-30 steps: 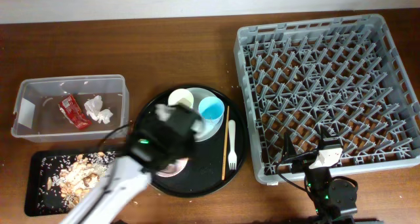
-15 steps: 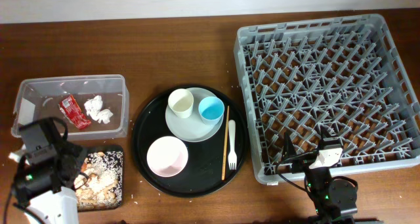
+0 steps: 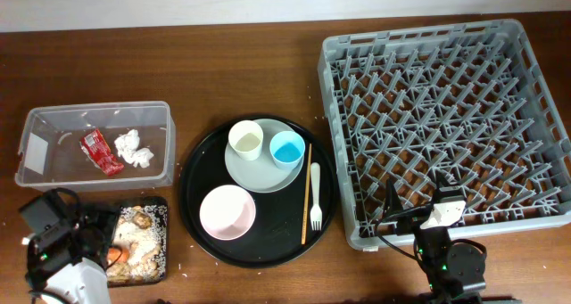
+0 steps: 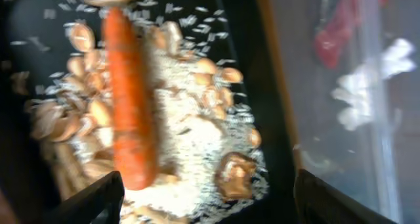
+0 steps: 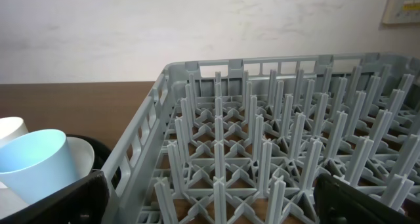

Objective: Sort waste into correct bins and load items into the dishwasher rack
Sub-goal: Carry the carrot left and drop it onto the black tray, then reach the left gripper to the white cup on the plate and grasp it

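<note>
Left hand (image 4: 210, 199): fingers spread wide, released, grasping nothing, over shallow black tray (image 4: 272, 119). Orange carrot (image 4: 128, 99) on top of food scraps (image 4: 197, 119) in that tray, clear of both fingers; picture blurred. Clear tub (image 3: 98, 109) just beside tray, holding red wrapper (image 3: 101, 152) and white tissue (image 3: 132, 148).

Right hand (image 5: 210, 201): spread wide, empty, at near edge of dishwasher rack (image 3: 419, 35).

On round black tray (image 3: 196, 215), mid-bench (image 3: 223, 72): cream cup (image 3: 246, 139) and blue cup (image 3: 287, 148) on grey plate (image 3: 259, 172); bowl (image 3: 227, 211), chopstick (image 3: 306, 197) and fork (image 3: 315, 197) beside it.

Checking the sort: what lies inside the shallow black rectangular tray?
An orange carrot with brownish crumbly food scraps and white grains. The left arm hides the tray's left part overhead.
</note>
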